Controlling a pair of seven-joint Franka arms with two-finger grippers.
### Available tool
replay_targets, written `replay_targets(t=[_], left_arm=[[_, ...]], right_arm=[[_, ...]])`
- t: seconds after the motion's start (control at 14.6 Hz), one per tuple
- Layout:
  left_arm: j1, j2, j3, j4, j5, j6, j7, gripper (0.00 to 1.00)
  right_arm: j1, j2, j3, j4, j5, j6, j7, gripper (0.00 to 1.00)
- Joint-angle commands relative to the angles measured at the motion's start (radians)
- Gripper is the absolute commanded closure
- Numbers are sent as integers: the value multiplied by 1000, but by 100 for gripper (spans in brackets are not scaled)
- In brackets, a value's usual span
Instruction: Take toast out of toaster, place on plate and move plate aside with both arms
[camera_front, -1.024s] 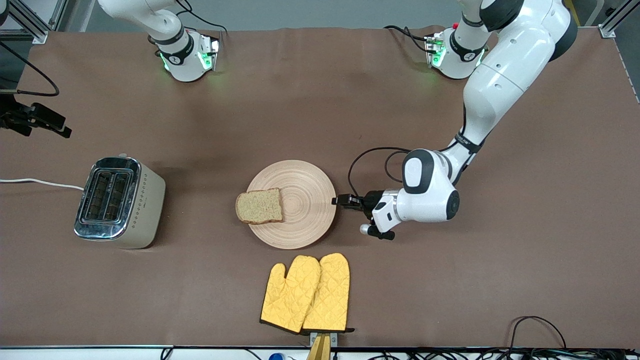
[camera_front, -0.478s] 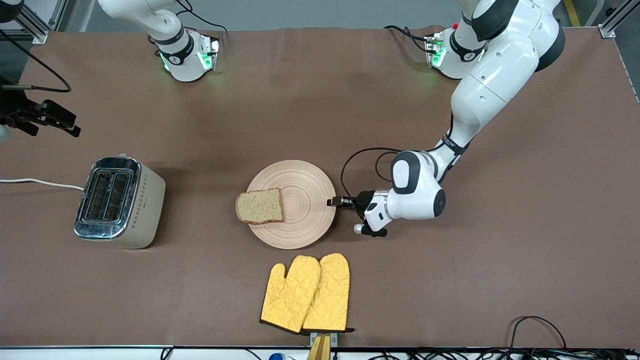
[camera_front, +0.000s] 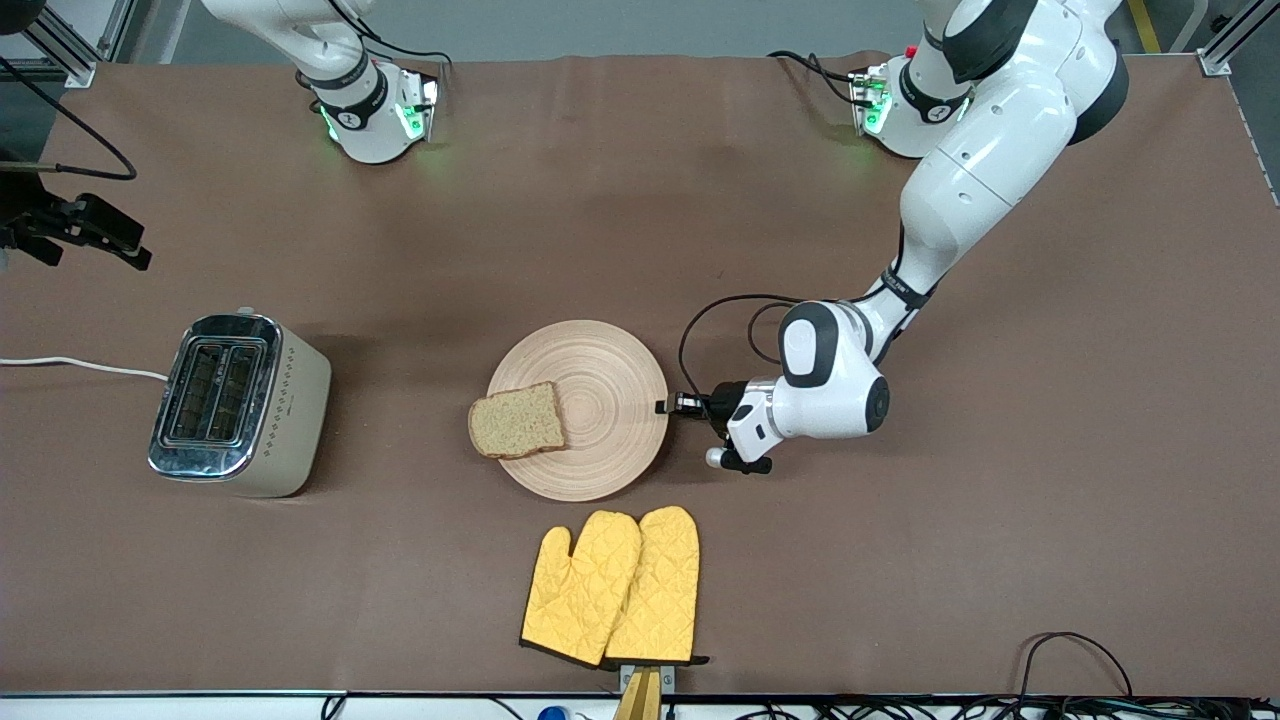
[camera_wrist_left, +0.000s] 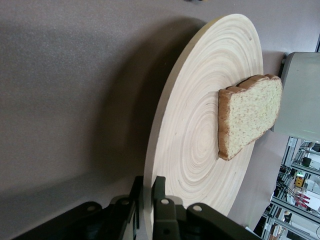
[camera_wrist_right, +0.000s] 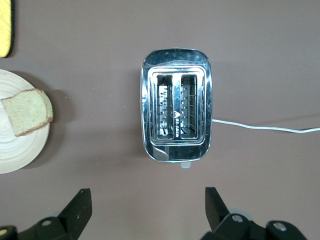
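The round pale wooden plate (camera_front: 610, 400) lies mid-table. The toast (camera_front: 517, 421) lies on it at the edge toward the toaster, overhanging the rim. My left gripper (camera_front: 668, 406) is at the plate's rim on the side toward the left arm's end. In the left wrist view the gripper (camera_wrist_left: 149, 192) is shut on the edge of the plate (camera_wrist_left: 200, 125), one finger above and one below, with the toast (camera_wrist_left: 250, 115) farther along. My right gripper (camera_front: 100, 228) hangs open and empty over the table beside the toaster. In the right wrist view the gripper (camera_wrist_right: 147, 210) has its fingers wide apart.
A steel toaster (camera_front: 235, 403) with empty slots stands toward the right arm's end, its white cord (camera_front: 80, 365) trailing off the table. It also shows in the right wrist view (camera_wrist_right: 176, 105). Two yellow oven mitts (camera_front: 612, 585) lie nearer the front camera than the plate.
My left gripper has moved in to the plate's rim and shut on it. The plate and toast have shifted slightly toward the toaster. The right gripper has barely moved.
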Motion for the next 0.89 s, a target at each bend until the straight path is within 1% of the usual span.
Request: replay_targets(t=[0.0,0.14,0.27,0.41,0.55,0.68,0.82], left_arm=[[-8,-14,-2,-6,-13,24,-1,100],[12,-38,-33,-3,-13,20,-10,100],[18,-83,-43,-2,-12,19,-13,100],[53,-135,-57,0,-12,8,-13,100],[136,-167,-106,7,-7,-42,-15,100],[262,-187,-164,17,6,-116,-9,100],[372,-187,-198,43,32,-212,-7,100]], right_arm=[[-84,24,82,43,-14,-24,-4,0],[-129,22,133,44,-11,-26,-4,0],[-124,21,136,43,-8,-26,1,0],[-109,21,139,43,-7,-26,13,0],[-107,21,139,43,-5,-26,13,0],[-118,21,133,43,-5,-26,4,0],[-138,21,130,43,0,-25,5,0]])
